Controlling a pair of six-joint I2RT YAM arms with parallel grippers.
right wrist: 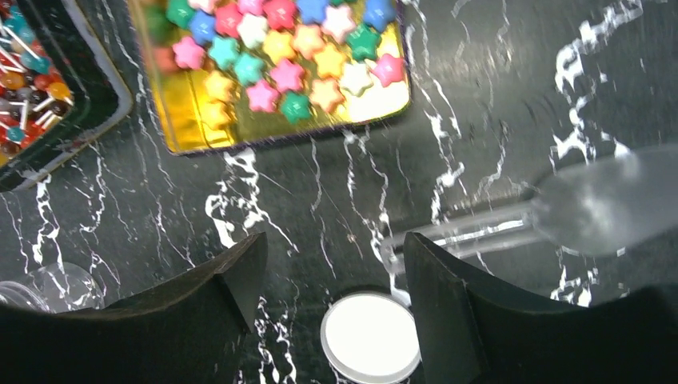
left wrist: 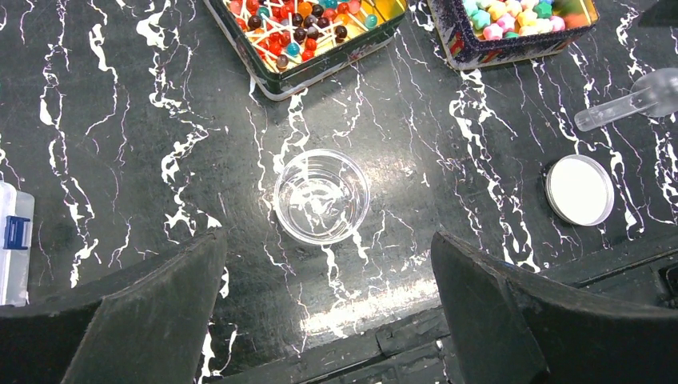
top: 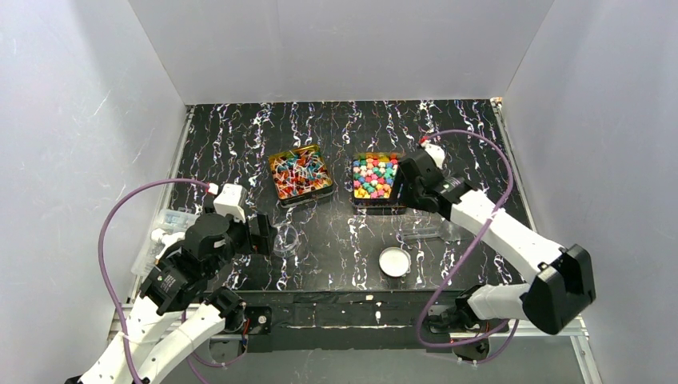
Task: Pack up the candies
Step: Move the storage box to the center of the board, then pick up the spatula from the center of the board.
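Note:
The candies lie in two square gold tins. Round red, blue and orange sweets on sticks [top: 300,174] [left wrist: 296,28] fill the left tin [top: 281,200]. Star-shaped pink, green, blue and yellow candies [top: 374,178] [right wrist: 272,48] fill the right tin [right wrist: 188,120]. A clear empty cup [left wrist: 321,196] [top: 286,238] stands just beyond my open left gripper [left wrist: 328,268] [top: 262,234]. My right gripper [right wrist: 334,252] [top: 400,194] is open, above the table near the star tin, nothing between its fingers. A clear scoop [right wrist: 592,204] [top: 428,232] lies beside its right finger.
A round white lid [top: 394,261] [right wrist: 369,338] [left wrist: 579,190] lies flat near the table's front edge. A clear plastic box [top: 164,232] [left wrist: 12,240] sits at the left edge. White walls close in the table on three sides.

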